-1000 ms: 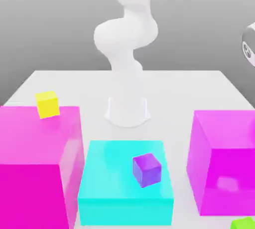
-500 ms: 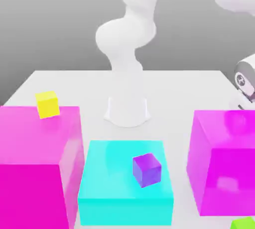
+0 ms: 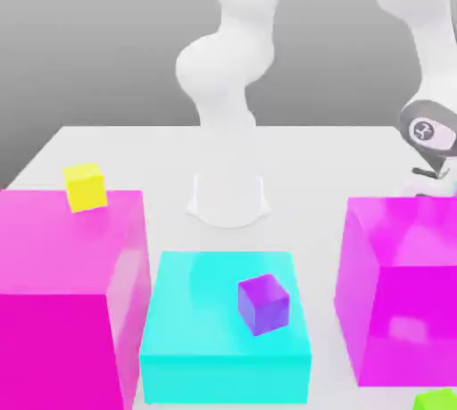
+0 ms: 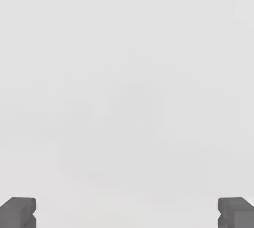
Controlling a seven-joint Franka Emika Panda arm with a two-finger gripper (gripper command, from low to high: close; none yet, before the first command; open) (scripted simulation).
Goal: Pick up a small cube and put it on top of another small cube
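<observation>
i'd call the task barely begun: nothing is lifted, nothing stacked. my gripper has its fingers spread wide with only bare pale table between them, holding nothing. in the exterior view the hand sits behind the magenta block on that view's right. a yellow small cube rests by the far edge of the other magenta block, well apart from the hand; whether its shade is golden or lemon i can't settle. a purple cube sits on the cyan block. a green cube is cut off at the corner.
</observation>
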